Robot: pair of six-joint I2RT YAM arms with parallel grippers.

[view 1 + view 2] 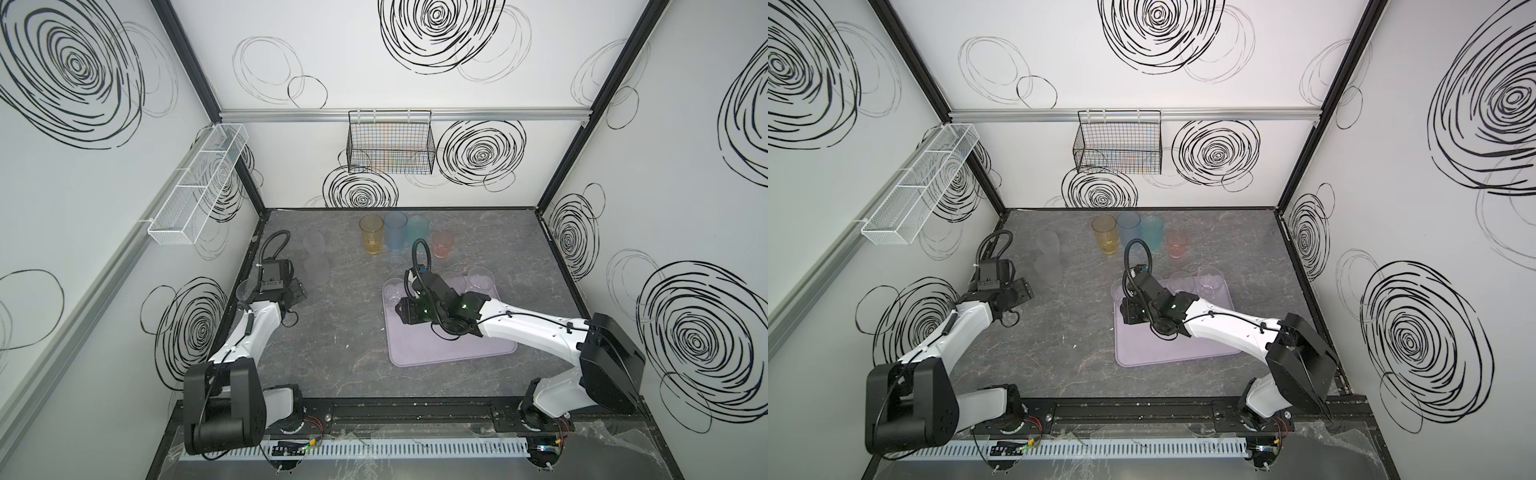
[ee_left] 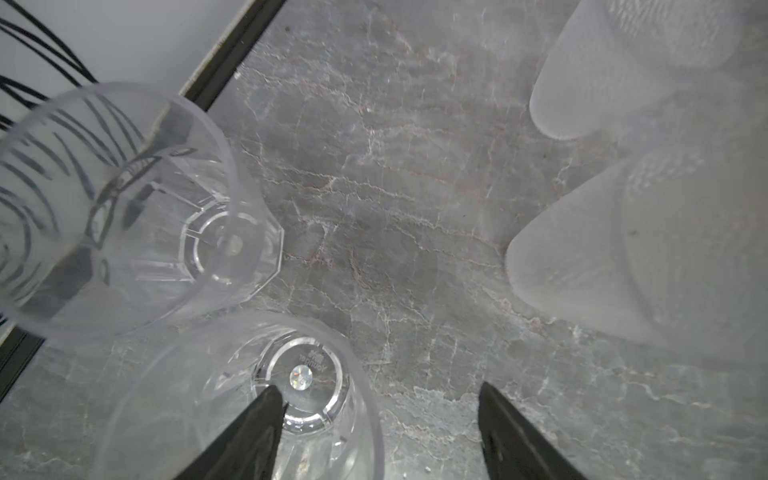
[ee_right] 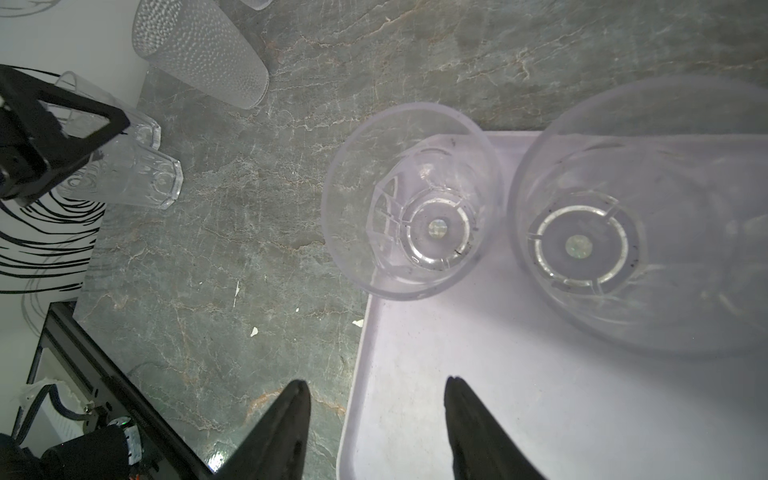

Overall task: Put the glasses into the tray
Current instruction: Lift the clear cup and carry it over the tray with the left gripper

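Right wrist: glass (image 3: 415, 216) in tray (image 3: 457, 353) corner

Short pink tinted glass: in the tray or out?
Out. The short pink tinted glass stands on the grey marbled tabletop, beyond the far rim of the flat pale lilac plastic tray.

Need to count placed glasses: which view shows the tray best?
A top view: nearly the whole tray shows, crossed by the right arm. The right wrist view shows one corner with two glasses; the left wrist view, none of it.
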